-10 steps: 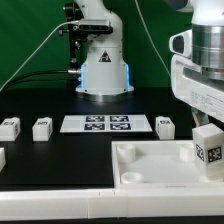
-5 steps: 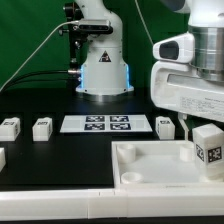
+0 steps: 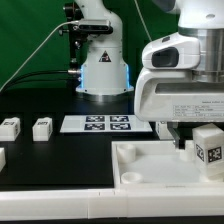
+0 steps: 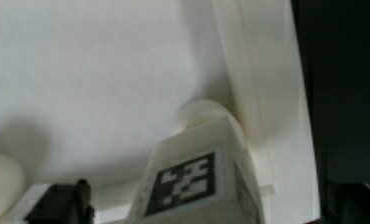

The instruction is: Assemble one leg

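Gripper hangs low over the tray-like panel, which lies along the front edge of the bench, toward the corner at the exterior view's right. We see its dark fingers only in part. Just 1 shows in the wrist view, but the jaws are spread. Nothing is visibly held between them.

The leg stands upright inside the panel, against its raised rim. It is just beside the gripper on the exterior view's right, with its tag facing the front edge. Whether it is seated in a socket, we cannot tell.

3 spare legs sit well apart from it, toward the corner at the exterior view's left, and the marker board lies mid-bench.

We judge the step in hand to be the approach to this leg, with the grasp not yet made. The next move calls for centring the fingers on either side of the leg's body, clear of the rim, then clamping squarely so the leg does not tip.
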`<action>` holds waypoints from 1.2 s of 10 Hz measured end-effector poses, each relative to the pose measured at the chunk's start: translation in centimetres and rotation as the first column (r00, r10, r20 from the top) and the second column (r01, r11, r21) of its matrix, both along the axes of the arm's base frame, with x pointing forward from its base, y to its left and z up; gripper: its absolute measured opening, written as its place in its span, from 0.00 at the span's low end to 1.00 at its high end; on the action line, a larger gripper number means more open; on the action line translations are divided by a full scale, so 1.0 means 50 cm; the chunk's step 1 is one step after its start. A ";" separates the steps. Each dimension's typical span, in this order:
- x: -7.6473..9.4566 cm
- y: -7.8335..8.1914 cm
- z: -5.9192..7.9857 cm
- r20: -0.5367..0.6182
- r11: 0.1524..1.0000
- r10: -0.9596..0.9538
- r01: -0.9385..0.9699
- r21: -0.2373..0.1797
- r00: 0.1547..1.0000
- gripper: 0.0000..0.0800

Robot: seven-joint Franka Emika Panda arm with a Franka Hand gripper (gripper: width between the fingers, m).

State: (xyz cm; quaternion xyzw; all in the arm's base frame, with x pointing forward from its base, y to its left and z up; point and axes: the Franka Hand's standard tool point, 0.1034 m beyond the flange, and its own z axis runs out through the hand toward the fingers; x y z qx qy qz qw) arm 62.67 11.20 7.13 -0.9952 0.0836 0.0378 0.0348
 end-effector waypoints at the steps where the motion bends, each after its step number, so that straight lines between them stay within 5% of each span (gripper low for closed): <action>1: 0.000 0.000 0.000 0.010 0.992 0.127 -0.128 0.006 0.992 0.81; 3: 0.000 -0.003 0.000 0.027 0.941 0.339 -0.340 0.010 0.940 0.81; 7: 0.000 -0.002 -0.001 0.030 0.927 0.375 -0.375 0.012 0.927 0.81; 9: 0.000 -0.002 -0.001 0.029 0.927 0.375 -0.375 0.012 0.927 0.45; 12: 0.000 -0.002 -0.001 0.029 0.928 0.371 -0.371 0.012 0.928 0.36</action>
